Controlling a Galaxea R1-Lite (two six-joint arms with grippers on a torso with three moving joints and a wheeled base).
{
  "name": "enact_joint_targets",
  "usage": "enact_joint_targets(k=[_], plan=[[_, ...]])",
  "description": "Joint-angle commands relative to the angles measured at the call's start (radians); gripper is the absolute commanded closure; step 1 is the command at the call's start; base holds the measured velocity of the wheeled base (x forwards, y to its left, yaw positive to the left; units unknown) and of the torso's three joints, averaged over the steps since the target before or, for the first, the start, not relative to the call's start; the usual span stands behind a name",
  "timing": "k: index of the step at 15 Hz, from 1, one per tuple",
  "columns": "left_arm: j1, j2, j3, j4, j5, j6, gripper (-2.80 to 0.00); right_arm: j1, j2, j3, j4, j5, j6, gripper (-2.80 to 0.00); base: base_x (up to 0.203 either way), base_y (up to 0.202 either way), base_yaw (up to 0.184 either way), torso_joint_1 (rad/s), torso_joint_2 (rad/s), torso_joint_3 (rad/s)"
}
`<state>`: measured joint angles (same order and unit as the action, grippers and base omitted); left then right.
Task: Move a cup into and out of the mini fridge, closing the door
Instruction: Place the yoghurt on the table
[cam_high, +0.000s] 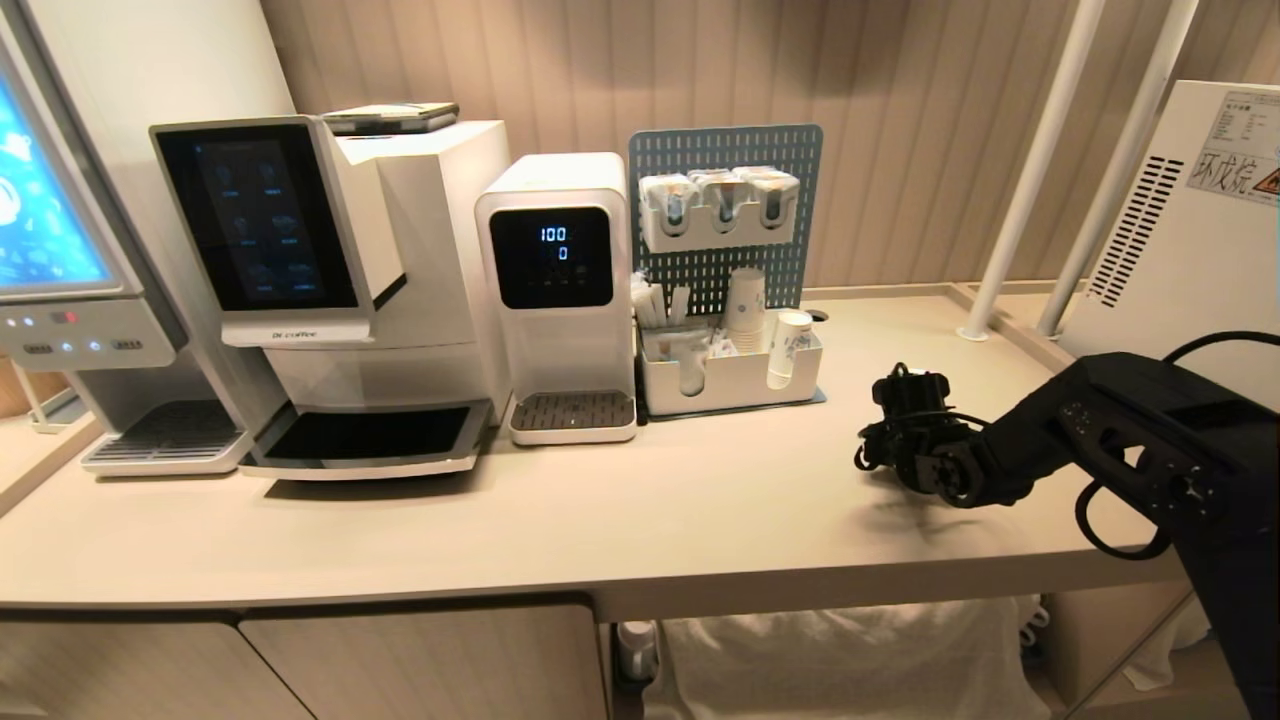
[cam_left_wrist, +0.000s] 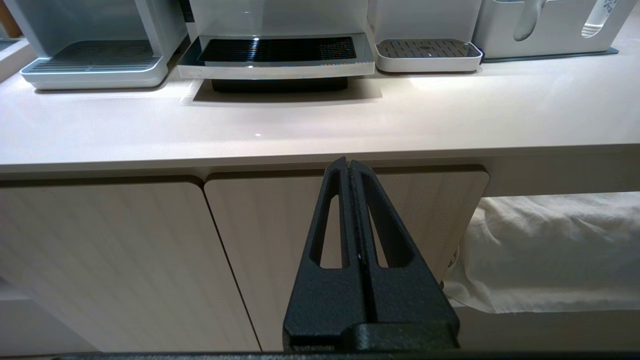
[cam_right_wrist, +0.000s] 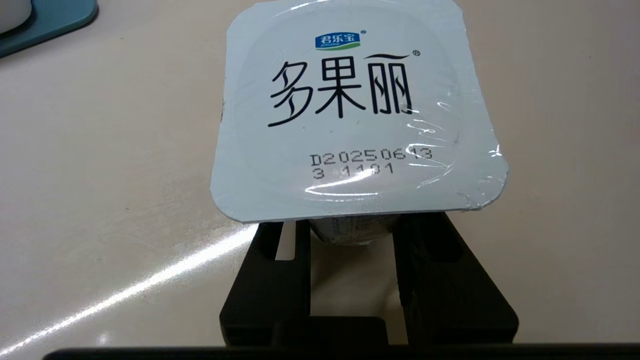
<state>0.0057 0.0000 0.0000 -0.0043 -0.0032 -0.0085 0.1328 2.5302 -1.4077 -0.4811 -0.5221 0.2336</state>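
Presently one right tool (cam_right_wrist: 350, 235) pinches one foil-lidded cup (cam_right_wrist: 350, 110); left tool (cam_left_wrist: 351, 167) pressed together.

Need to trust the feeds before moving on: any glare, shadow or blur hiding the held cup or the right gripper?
Right wrist view: glare streaks on the cup's foil lid smear the date code, brand lettering sharp; a bright streak crosses the counter. Head view: right gripper is a dark mass over its own shadow, cup not discernible. Left wrist view: sharp, left gripper shut.

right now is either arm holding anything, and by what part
The right gripper holds a sealed yogurt cup by its body, just under the foil lid, above the counter. The left gripper is shut on nothing.
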Motion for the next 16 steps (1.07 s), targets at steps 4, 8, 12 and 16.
enact_joint_targets(k=[4,8,12,16], plan=[[-0.001,0.002,0.002,0.000,0.000,-0.001,0.00,0.001,0.013,-0.004,-0.001,-0.004,-0.002,-2.36,0.000,0.000,0.000,0.000,0.00,0.000],[0.000,0.002,0.002,0.000,0.000,-0.001,0.00,0.002,0.004,0.003,-0.002,-0.004,0.001,-2.80,0.000,0.000,0.000,0.000,0.00,0.000],[0.000,0.002,0.002,0.000,0.000,-0.001,0.00,0.003,-0.060,0.059,-0.003,-0.001,0.004,-2.80,0.000,0.000,0.000,0.000,0.00,0.000],[0.000,0.002,0.002,0.000,0.000,-0.001,0.00,0.019,-0.225,0.209,-0.005,0.018,0.004,-2.80,0.000,0.000,0.000,0.000,0.00,0.000]])
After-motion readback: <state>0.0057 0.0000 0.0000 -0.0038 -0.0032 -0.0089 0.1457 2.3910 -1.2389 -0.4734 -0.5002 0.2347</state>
